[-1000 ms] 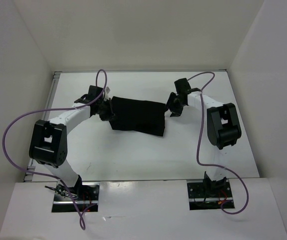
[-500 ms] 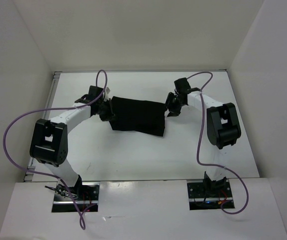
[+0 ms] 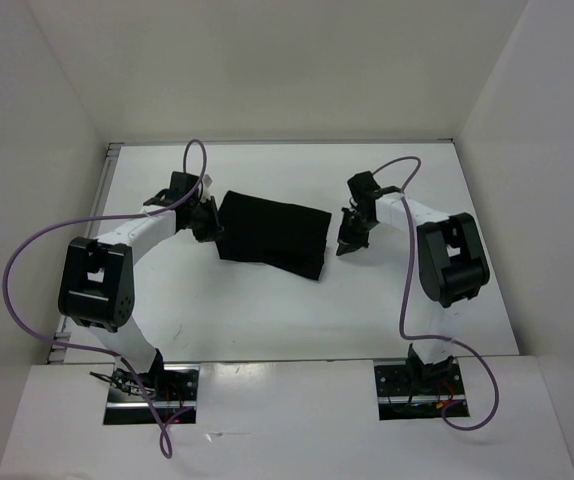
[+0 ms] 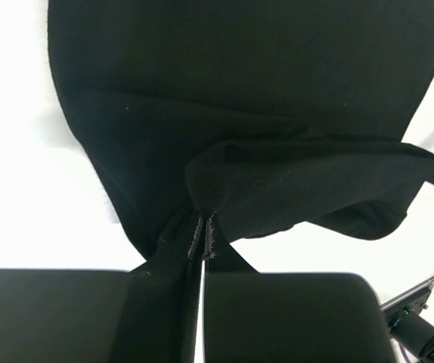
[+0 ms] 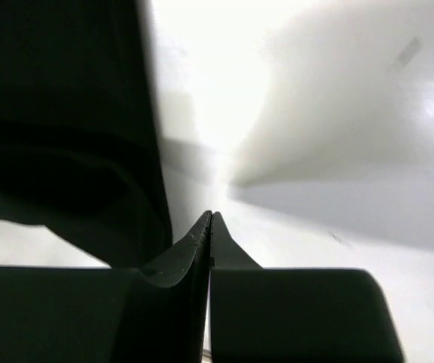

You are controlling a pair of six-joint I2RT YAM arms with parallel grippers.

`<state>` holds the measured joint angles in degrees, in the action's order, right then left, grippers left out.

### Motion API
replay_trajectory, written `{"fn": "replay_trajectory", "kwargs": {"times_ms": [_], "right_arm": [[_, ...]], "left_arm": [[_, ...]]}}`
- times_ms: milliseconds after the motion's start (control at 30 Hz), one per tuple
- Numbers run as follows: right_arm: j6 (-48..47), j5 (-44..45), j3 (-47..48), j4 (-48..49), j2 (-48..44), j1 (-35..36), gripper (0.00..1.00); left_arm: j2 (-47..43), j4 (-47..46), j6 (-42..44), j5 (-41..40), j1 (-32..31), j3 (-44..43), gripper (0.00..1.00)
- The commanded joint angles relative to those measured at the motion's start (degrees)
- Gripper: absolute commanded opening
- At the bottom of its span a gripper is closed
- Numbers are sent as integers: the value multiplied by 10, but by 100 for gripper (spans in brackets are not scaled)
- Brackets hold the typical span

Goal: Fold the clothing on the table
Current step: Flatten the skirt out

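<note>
White table [image 3: 267, 312] holds clothing [image 3: 272, 230], bunched edge pinched in left tool [image 3: 210, 224], tips hidden; right tool [image 3: 346, 245] closed, empty.

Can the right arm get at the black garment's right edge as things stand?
Probably yes. The right gripper sits shut close beside that edge of the black garment, with only bare table between. It would need to open first. The left gripper pinches the opposite side, out of the way.

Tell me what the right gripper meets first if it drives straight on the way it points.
Probably the bare table, just beside the clothing. The shut right gripper seems to miss the fabric, though depth is unclear.
</note>
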<state>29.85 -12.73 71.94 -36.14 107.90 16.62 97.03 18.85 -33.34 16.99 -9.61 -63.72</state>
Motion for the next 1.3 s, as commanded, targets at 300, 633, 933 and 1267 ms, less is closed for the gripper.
{"fn": "replay_trajectory", "kwargs": {"times_ms": [300,633,933,1267], "right_arm": [[-26,46,18,-46,-71,4,38],[-9,-47,35,11,-37,39,43],[9,-33,61,28,10,45,44],[21,13,66,34,50,45,23]], "left_arm": [[-7,-9,-1,13,3,-3,0],[-12,-9,-1,13,3,-3,0],[-18,-9,-1,13,3,3,0],[-23,-9,-1,8,3,8,0]]}}
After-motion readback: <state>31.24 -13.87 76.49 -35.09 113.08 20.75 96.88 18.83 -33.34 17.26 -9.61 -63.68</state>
